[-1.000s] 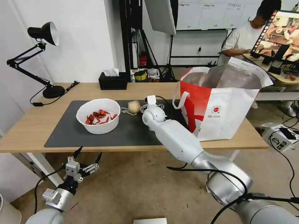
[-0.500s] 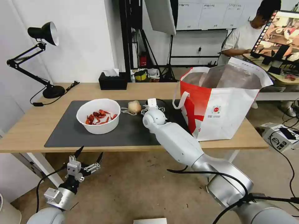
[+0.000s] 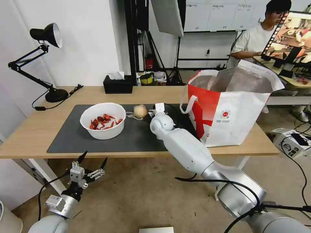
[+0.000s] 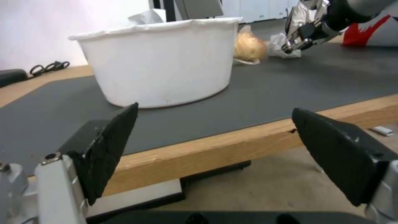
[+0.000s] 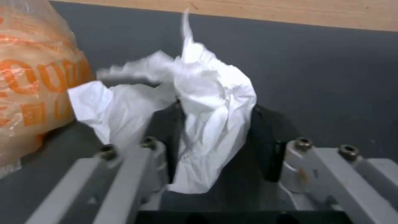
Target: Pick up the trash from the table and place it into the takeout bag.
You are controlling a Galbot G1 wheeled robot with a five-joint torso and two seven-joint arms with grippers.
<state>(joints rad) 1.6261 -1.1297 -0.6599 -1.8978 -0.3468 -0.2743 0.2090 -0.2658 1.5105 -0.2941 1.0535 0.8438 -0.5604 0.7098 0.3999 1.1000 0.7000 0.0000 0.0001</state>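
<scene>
At the centre of the head view, the right claw (image 3: 155, 111) reaches over the dark grey mat (image 3: 74, 136) on the long light-wood tabletop (image 3: 29, 132). In the right wrist view its black fingers (image 5: 265, 149) are closing on a crumpled white tissue (image 5: 199, 102), just beside a beige ball-like lump (image 3: 140, 111) in printed plastic wrap. A white round bowl of red crayfish shells (image 3: 102, 120) sits left of centre. The big white-and-red takeout bag (image 3: 231, 106) stands open at the right of the frame. At lower left, below the tabletop edge, the left claw (image 3: 92, 160) hangs with fingers spread apart.
</scene>
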